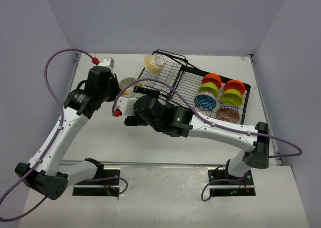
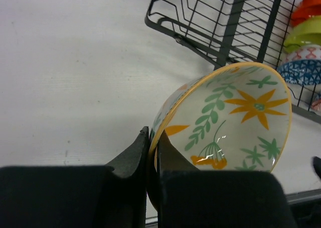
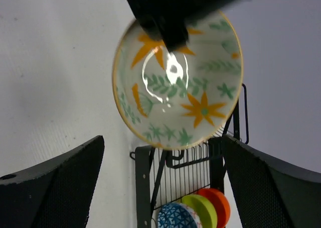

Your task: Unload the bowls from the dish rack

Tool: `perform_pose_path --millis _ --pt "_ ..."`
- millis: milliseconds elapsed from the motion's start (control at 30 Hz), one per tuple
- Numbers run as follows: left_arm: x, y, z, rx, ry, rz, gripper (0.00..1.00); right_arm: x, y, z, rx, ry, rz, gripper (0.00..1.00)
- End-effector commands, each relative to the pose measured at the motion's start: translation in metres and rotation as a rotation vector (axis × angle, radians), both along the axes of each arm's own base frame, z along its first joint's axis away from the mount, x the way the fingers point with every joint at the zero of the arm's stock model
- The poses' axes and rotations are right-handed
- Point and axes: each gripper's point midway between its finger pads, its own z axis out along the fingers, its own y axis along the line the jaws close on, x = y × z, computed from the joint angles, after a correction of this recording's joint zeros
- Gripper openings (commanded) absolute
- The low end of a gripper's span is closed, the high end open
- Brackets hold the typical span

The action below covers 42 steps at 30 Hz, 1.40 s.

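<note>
floral bowl pinched by its rim, just off the rack's left end

my left gripper (image 2: 152, 150) has its fingers (image 2: 131, 155) pressed onto the yellow rim of the floral bowl (image 2: 228, 115), one inside and one outside. the bowl is tipped on edge over the table (image 2: 60, 87), just beside the near left corner of the dish rack (image 2: 220, 17). my right gripper (image 1: 131, 107) has its fingers (image 3: 55, 188) spread wide, with the bowl ahead of them and untouched.

as i read it, the step in hand is setting this bowl down on the table left of the rack. i'd draw the right arm back first so the two wrists don't foul. then i'd roll the left wrist until the bowl's foot faces down, lower slowly, and part the fingers only once the base sits flat. a thin rim pinch could let it swing or slip.

count: eight bowls.
- in hand: the one floral bowl.
- in the rack's right section: two orange bowls (image 1: 211, 79), two lime green bowls (image 1: 208, 90), one blue patterned bowl (image 1: 205, 102) and one brownish pink bowl (image 1: 227, 114).
- at the rack's far left corner: one cream bowl (image 1: 154, 63).

there is one rack, in two sections.
</note>
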Motion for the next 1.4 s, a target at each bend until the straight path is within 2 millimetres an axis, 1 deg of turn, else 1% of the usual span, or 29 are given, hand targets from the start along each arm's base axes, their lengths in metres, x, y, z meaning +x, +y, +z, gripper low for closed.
perform_pose_path --millis 0,33,67,100,133,167,200,233,267,300,333,367,400,500,533,600,633,833,867,900,933,1000,1067,1100,1167,1200,1267,1300,1367 --pt "0.04 0.049 0.031 -0.032 -0.099 0.258 0.0 0.019 -0.034 0.054 0.307 -0.009 -0.195 0.99" --pt "0.051 0.059 0.031 -0.067 -0.117 0.29 0.0 0.021 -0.055 0.061 0.365 -0.002 -0.239 0.99" --pt "0.063 0.083 0.024 -0.108 -0.102 0.343 0.0 0.02 -0.062 0.065 0.454 0.035 -0.275 0.99" --pt "0.07 0.096 0.014 -0.133 -0.084 0.396 0.0 0.022 -0.074 0.053 0.471 0.062 -0.301 0.99" --pt "0.082 0.105 0.014 -0.156 -0.105 0.42 0.0 0.015 -0.09 0.07 0.563 0.078 -0.304 0.99" --pt "0.1 0.121 0.0 -0.178 -0.092 0.487 0.0 0.011 -0.094 0.056 0.615 0.153 -0.305 0.99" --pt "0.11 0.124 -0.011 -0.183 -0.077 0.506 0.0 0.006 -0.099 0.056 0.659 0.186 -0.297 0.99" --pt "0.125 0.125 -0.038 -0.175 -0.017 0.526 0.0 -0.003 -0.111 0.074 0.789 0.229 -0.282 0.99" --pt "0.134 0.139 -0.051 -0.183 0.005 0.572 0.0 -0.008 -0.115 0.074 0.842 0.266 -0.266 0.99" --pt "0.147 0.139 -0.058 -0.207 0.004 0.587 0.0 -0.011 -0.119 0.057 0.854 0.319 -0.251 0.99" --pt "0.159 0.14 -0.086 -0.204 0.062 0.602 0.0 -0.02 -0.129 0.074 0.952 0.333 -0.218 0.99" --pt "0.167 0.142 -0.098 -0.224 0.08 0.619 0.0 -0.024 -0.133 0.072 0.97 0.342 -0.204 0.99" --pt "0.18 0.141 -0.121 -0.238 0.106 0.614 0.0 -0.028 -0.136 0.06 0.965 0.363 -0.201 0.99" --pt "0.2 0.144 -0.145 -0.279 0.107 0.619 0.0 -0.048 -0.145 0.065 0.983 0.395 -0.129 0.99" --pt "0.202 0.141 -0.164 -0.291 0.141 0.614 0.0 -0.053 -0.152 0.064 0.987 0.402 -0.121 0.99" --pt "0.211 0.135 -0.172 -0.322 0.129 0.591 0.0 -0.058 -0.156 0.063 0.994 0.403 -0.104 0.99" --pt "0.211 0.134 -0.183 -0.327 0.146 0.593 0.0 -0.06 -0.158 0.063 0.995 0.4 -0.096 0.99" --pt "0.204 0.144 -0.203 -0.304 0.17 0.668 0.0 -0.058 -0.164 0.056 0.978 0.374 -0.114 0.99" --pt "0.2 0.145 -0.207 -0.295 0.189 0.678 0.04 -0.057 -0.163 0.055 0.974 0.372 -0.116 0.99" --pt "0.198 0.149 -0.21 -0.278 0.194 0.697 0.12 -0.056 -0.162 0.052 0.965 0.374 -0.119 0.99" --pt "0.196 0.15 -0.209 -0.274 0.193 0.702 0.19 -0.056 -0.162 0.052 0.963 0.373 -0.121 0.99" --pt "0.192 0.153 -0.206 -0.266 0.188 0.724 0.44 -0.055 -0.16 0.048 0.954 0.375 -0.121 0.99" --pt "0.189 0.154 -0.202 -0.263 0.184 0.73 0.56 -0.055 -0.16 0.046 0.946 0.376 -0.122 0.99" --pt "0.19 0.156 -0.19 -0.262 0.159 0.735 0.68 -0.055 -0.161 0.046 0.943 0.372 -0.124 0.99" --pt "0.187 0.158 -0.178 -0.256 0.141 0.738 0.78 -0.054 -0.166 0.045 0.942 0.365 -0.146 0.99" --pt "0.186 0.161 -0.159 -0.256 0.099 0.742 0.88 -0.054 -0.169 0.047 0.949 0.359 -0.149 0.99" --pt "0.183 0.162 -0.138 -0.254 0.062 0.736 0.99 -0.053 -0.176 0.05 0.965 0.342 -0.166 0.99" --pt "0.181 0.162 -0.11 -0.266 0.003 0.722 1.0 -0.053 -0.178 0.052 0.973 0.338 -0.17 0.99" --pt "0.182 0.154 -0.074 -0.306 -0.091 0.661 1.0 -0.054 -0.183 0.053 0.985 0.326 -0.176 0.99"
